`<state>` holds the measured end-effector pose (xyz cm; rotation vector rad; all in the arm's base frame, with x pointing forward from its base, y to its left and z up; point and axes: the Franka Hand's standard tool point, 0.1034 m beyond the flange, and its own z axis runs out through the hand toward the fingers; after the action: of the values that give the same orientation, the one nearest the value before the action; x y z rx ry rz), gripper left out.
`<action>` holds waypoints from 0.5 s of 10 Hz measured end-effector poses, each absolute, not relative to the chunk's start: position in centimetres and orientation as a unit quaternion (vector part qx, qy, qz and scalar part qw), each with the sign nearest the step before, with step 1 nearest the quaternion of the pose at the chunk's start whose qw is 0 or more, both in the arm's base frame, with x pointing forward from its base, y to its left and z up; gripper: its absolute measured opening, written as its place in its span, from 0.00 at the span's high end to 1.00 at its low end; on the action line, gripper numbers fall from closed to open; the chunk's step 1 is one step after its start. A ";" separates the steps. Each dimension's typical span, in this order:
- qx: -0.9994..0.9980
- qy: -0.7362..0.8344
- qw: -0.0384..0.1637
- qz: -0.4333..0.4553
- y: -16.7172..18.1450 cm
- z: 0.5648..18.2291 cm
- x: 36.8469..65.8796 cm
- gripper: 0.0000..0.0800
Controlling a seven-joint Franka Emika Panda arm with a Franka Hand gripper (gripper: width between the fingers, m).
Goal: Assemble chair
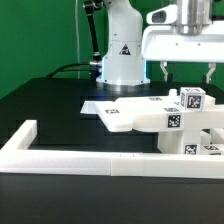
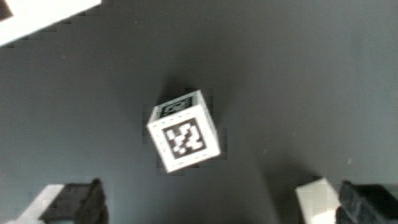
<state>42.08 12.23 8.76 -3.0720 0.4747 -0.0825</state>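
The end effector [image 1: 186,72] is seen at about 1 o'clock in the exterior view, suspended above the counter [image 1: 50,105]. Its two fingers [image 1: 164,71] are spread fully apart, and nothing is held between them. In the wrist view the end effector [image 2: 201,203] is shown with both dark fingertips [image 2: 64,203] well apart, and bare counter surface [image 2: 267,60] lies between them, with part of a white piece beside the right fingertip.

The chair parts [image 1: 170,115] are grouped at about 3 to 4 o'clock in the exterior view, below the end effector and not touched by it. A flat slab [image 1: 122,117] is laid on other white pieces near the centre of that view. To the exterior view's right of it, blocky white pieces bearing square black-and-white tags are stacked or set close together; the exact contact between them cannot be told. A small tagged block [image 1: 192,98] is seen uppermost in this group, just below the fingers.

In the wrist view a single tagged piece [image 2: 185,132] is seen lying on the dark counter, tilted relative to the picture edges, at about 12 o'clock from the gap between the fingertips and clear of both.

A low white border wall [image 1: 60,156] is run along the near edge of the counter, from about 9 o'clock across to 5 o'clock in the exterior view. The robot base [image 1: 122,55] is placed at about 12 o'clock, behind the parts.
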 end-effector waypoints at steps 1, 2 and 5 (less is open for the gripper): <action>-0.992 0.124 0.014 -0.027 12.5 8.5 42.2 0.19; -0.996 0.083 0.015 -0.028 12.3 8.2 42.3 0.19; -0.996 0.082 0.022 -0.024 11.8 8.1 42.3 0.19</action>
<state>42.34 11.82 8.06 -3.0867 0.2537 -0.0746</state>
